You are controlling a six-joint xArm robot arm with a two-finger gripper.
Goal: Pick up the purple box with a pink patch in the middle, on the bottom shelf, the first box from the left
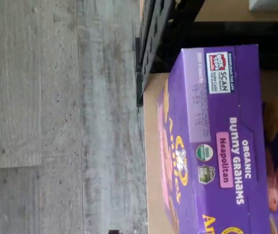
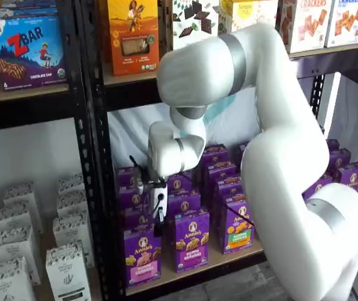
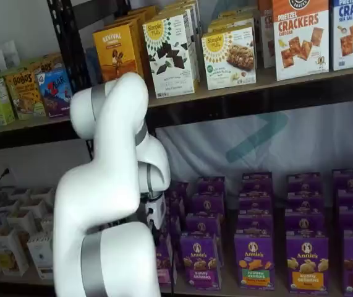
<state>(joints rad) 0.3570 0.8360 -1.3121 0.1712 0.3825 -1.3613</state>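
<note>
The purple box (image 2: 142,254) stands upright at the front left of the bottom shelf (image 2: 197,266), with a pink band across its lower middle. In the wrist view its top panel (image 1: 221,146) reads "Bunny Grahams Neapolitan" and fills much of the picture, close below the camera. My gripper (image 2: 158,227) hangs just above the box's top, with its black fingers pointing down. The fingers stand wide apart and nothing is in them. In a shelf view the arm hides most of the box (image 3: 164,258), and the gripper's white body (image 3: 156,211) shows above it.
More purple cartons stand to the right and behind, one with a darker purple band (image 2: 189,243) and one with a green band (image 2: 238,229). A black perforated upright (image 2: 100,188) stands left of the box. White cartons (image 2: 66,263) fill the neighbouring rack. Grey floor (image 1: 56,117) lies in front.
</note>
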